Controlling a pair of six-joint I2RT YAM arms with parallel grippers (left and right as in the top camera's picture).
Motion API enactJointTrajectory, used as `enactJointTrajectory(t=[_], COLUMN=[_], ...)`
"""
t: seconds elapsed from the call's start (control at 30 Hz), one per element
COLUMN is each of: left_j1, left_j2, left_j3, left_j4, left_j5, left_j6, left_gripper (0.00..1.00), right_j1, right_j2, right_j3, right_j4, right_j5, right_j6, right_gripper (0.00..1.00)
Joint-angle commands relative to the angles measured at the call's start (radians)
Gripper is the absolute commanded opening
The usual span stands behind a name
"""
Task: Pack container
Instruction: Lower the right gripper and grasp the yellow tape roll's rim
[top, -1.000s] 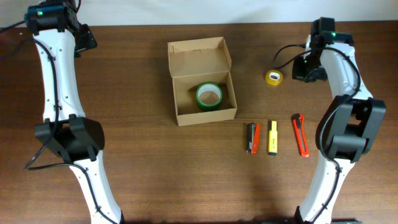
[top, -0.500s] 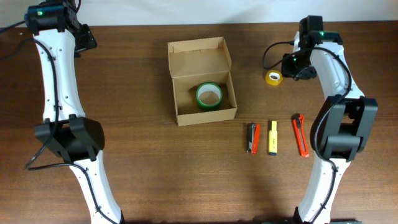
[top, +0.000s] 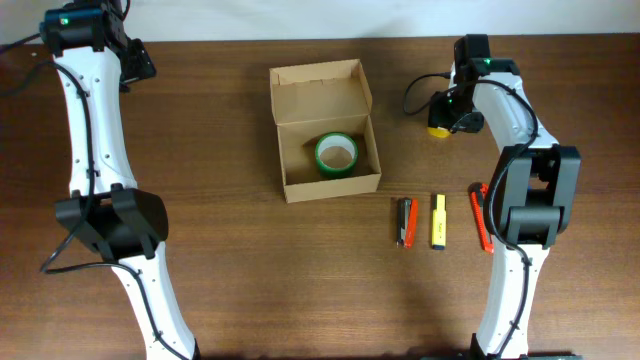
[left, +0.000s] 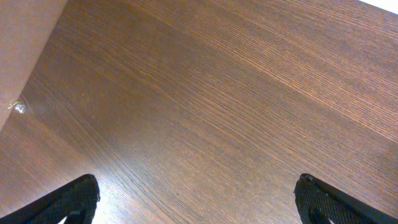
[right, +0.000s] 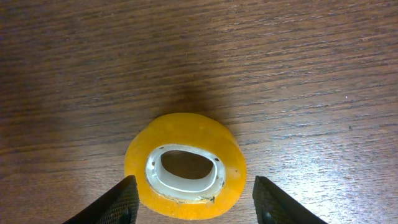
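Note:
The container (top: 325, 130) is a tan cardboard box standing open in mid-table, its flap lid folded back; a green tape roll (top: 336, 153) lies inside. A yellow tape roll (top: 436, 129) lies flat on the table to its right, mostly covered by my right gripper (top: 447, 112) in the overhead view. In the right wrist view the right gripper (right: 194, 200) is open, one finger on each side of the yellow tape roll (right: 186, 129) without touching it. My left gripper (top: 138, 62) hangs at the far left back corner, and the left gripper (left: 196, 200) is wide open over bare wood.
Near the front right lie a red-and-black cutter (top: 404, 221), a yellow highlighter (top: 438, 220) and a red utility knife (top: 482, 215) partly under the right arm. The table's edge (left: 25, 37) runs close to the left gripper.
My right gripper has swung left from beside the yellow tape roll to above it, and its jaws have opened. The left arm has not moved.

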Motion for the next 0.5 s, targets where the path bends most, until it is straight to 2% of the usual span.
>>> enactJointTrajectory(t=[0.0, 0.47], left_j1=[0.003, 0.003], left_j2=[-0.032, -0.032], left_j3=[-0.005, -0.005], left_j4=[-0.001, -0.001], left_j5=[0.0, 0.0], left_j6=[0.016, 0.016], left_gripper=[1.0, 1.0], right_j1=[0.003, -0.048], right_j2=[0.016, 0.016], right_j3=[0.013, 0.066], right_j4=[0.003, -0.034], right_j5=[0.02, -0.012], right_j6=[-0.008, -0.015], right_gripper=[0.6, 0.6])
